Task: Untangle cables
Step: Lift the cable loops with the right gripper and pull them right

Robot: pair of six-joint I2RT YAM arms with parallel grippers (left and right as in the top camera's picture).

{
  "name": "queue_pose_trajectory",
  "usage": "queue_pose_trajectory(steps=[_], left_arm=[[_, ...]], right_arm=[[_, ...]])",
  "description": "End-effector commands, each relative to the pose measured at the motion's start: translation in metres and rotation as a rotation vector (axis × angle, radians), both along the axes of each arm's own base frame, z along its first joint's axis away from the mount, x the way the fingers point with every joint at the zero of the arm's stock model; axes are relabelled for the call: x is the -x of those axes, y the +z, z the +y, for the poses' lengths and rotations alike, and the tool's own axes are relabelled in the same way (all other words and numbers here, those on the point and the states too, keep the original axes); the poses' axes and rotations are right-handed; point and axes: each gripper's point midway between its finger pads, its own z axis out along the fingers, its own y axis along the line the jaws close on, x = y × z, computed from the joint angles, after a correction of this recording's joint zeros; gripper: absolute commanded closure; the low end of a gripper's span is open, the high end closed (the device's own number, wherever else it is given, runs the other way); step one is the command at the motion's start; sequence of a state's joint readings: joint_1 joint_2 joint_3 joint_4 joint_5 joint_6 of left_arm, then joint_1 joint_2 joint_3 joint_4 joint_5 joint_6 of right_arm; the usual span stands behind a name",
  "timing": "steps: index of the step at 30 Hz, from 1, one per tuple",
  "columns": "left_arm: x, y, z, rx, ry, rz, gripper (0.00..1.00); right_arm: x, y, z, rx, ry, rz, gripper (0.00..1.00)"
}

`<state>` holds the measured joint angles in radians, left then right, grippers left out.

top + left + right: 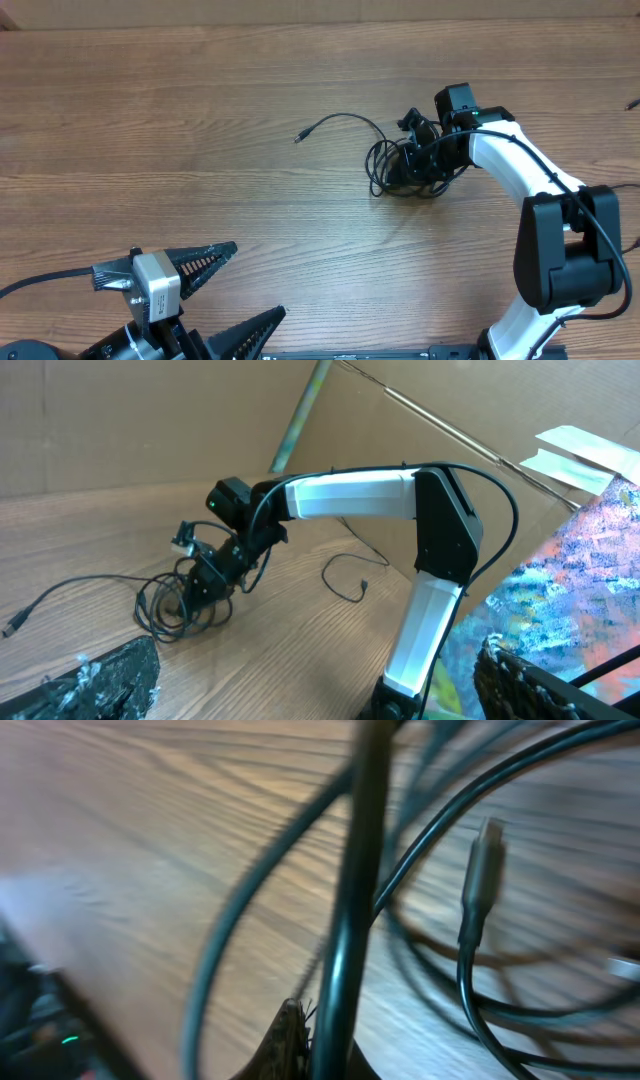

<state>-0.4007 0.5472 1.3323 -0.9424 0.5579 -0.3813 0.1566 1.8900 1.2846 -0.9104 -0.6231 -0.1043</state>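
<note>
- The cables (pixel 385 165) are lying in a small knotted bundle right of the table's (pixel 150 120) centre, with loops piling over one another.
- One tail (pixel 340 120) is running out of the bundle toward the left and far side, ending in a small plug (pixel 298 138) that is lying free on the wood. The tail's long axis is running roughly left to right.
- The right gripper (pixel 418 152) is sitting in the bundle's right side, touching the loops, so it is by far the nearer arm. The free tail is lying away to its left.
- Its wrist view is showing a cord (pixel 345 920) crossing just beside one fingertip (pixel 290 1030), but I cannot tell whether the shut fingers are clamping it.
- The left gripper (pixel 232 292) is waiting at the near left edge, well apart from the bundle, with its ridged fingers spreading wide and holding nothing.
- The cords are looking thin, black, smooth and limp, far thinner than the fingers. A second, slim plug (pixel 485 870) is showing among the loops.
- The table is showing a pale wood grain, flat and matte.
</note>
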Motion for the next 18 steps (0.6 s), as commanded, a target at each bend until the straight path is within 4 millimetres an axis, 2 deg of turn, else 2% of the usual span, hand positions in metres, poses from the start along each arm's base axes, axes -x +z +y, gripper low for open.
queue_pose_trajectory(steps=[1, 4, 10, 14, 18], left_arm=[[0.005, 0.008, 0.0, -0.005, -0.02, -0.041, 0.0], [0.005, 0.008, 0.0, -0.005, -0.018, -0.042, 0.0], [0.004, 0.01, 0.0, -0.001, -0.016, -0.051, 0.0], [0.004, 0.009, 0.0, -0.002, -0.017, -0.05, 0.0], [0.004, 0.009, 0.0, -0.003, -0.016, -0.048, 0.01]], right_arm=[[-0.018, 0.051, 0.025, -0.19, 0.026, -0.07, 0.96], [-0.026, 0.089, 0.035, -0.234, 0.059, -0.119, 0.96], [-0.024, 0.17, 0.057, -0.196, 0.171, -0.24, 0.96], [-0.025, 0.22, 0.063, -0.173, 0.189, -0.338, 0.96], [-0.02, 0.268, 0.059, -0.167, 0.175, -0.422, 0.96]])
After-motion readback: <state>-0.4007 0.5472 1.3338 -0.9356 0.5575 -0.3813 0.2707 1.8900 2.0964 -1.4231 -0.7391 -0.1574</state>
